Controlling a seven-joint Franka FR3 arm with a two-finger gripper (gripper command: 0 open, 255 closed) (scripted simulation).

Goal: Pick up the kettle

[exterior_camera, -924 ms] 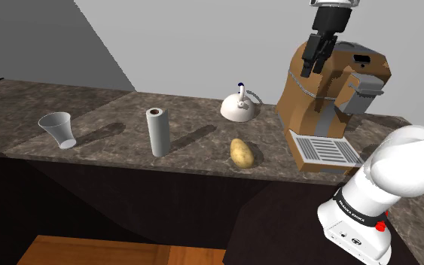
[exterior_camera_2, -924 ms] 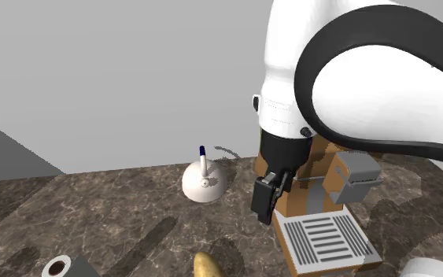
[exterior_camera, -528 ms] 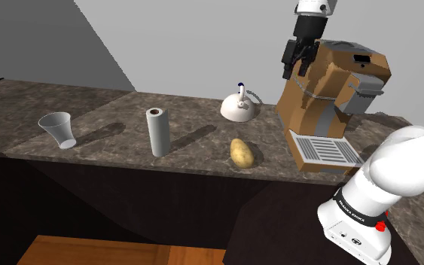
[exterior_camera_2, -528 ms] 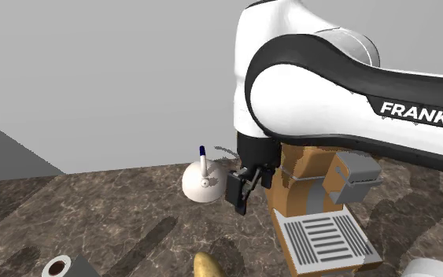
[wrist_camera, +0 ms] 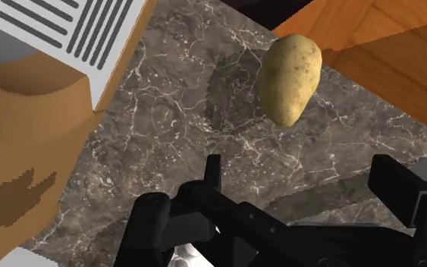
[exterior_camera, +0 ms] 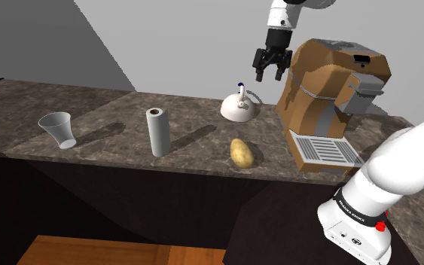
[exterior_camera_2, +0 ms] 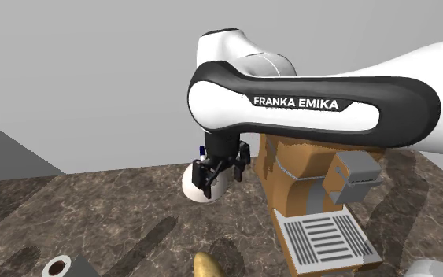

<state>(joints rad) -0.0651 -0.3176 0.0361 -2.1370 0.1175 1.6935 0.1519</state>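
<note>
the gripper (exterior_camera: 269,74) hangs above the counter (exterior_camera: 112,124) with its fingers spread wide and nothing between them. the kettle (exterior_camera: 239,110) stands on the counter below it, a little toward the shoulder view's left and just beside the coffee machine (exterior_camera: 330,86). a potato (exterior_camera: 241,152) lies nearer the front edge.

the step in hand looks like lining up over the kettle before coming down. in the wrist view the potato sits between the fingers' lines and only a sliver of white shows low beside one finger. so the hand probably is not centred on the kettle yet. it likely needs to shift and tip until the blue-tipped knob and thin wire handle sit midway between the fingers. the domed body looks too broad and smooth to pinch, so the handle is the safer hold. set the fingers across the wire, not along it. descend straight and close only once the wire is fully between the pads. keep the outer finger off the coffee machine, which stands close. a push on the dome could slide the kettle.

containers: the kettle is lidded, so its contents cannot be told. the cup (exterior_camera: 58,129), well apart past the roll (exterior_camera: 156,132), shows nothing inside. the tray (exterior_camera: 324,150) of the coffee machine carries nothing.
</note>
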